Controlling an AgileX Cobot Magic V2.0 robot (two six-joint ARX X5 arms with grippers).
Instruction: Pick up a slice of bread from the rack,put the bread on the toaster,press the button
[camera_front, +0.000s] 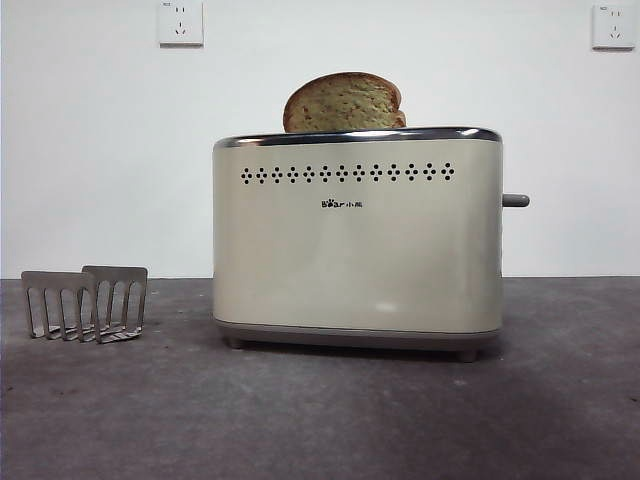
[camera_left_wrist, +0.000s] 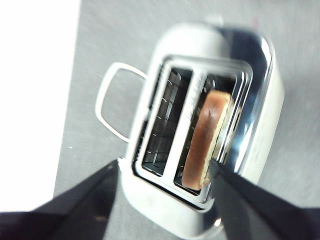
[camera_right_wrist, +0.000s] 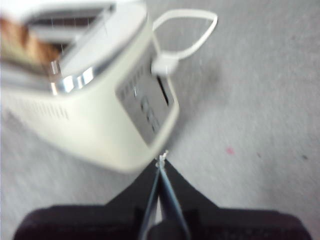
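The cream toaster (camera_front: 358, 240) stands mid-table, and the brown slice of bread (camera_front: 344, 103) sits in one of its slots with its domed top sticking out. The grey button (camera_front: 515, 200) juts from the toaster's right end. The small metal rack (camera_front: 86, 303) on the left holds nothing. No arm shows in the front view. In the left wrist view my left gripper (camera_left_wrist: 164, 164) hangs open above the toaster (camera_left_wrist: 260, 125), apart from the bread (camera_left_wrist: 207, 140). My right gripper (camera_right_wrist: 161, 161) is shut on nothing, close to the toaster's narrow end (camera_right_wrist: 145, 105) and a little short of the button (camera_right_wrist: 162, 65).
A white power cord (camera_right_wrist: 192, 35) loops on the table behind the toaster, also seen as the cord (camera_left_wrist: 107, 100) in the left wrist view. Two white wall sockets (camera_front: 180, 22) (camera_front: 612, 26) are on the back wall. The grey tabletop (camera_front: 320, 420) stretches in front.
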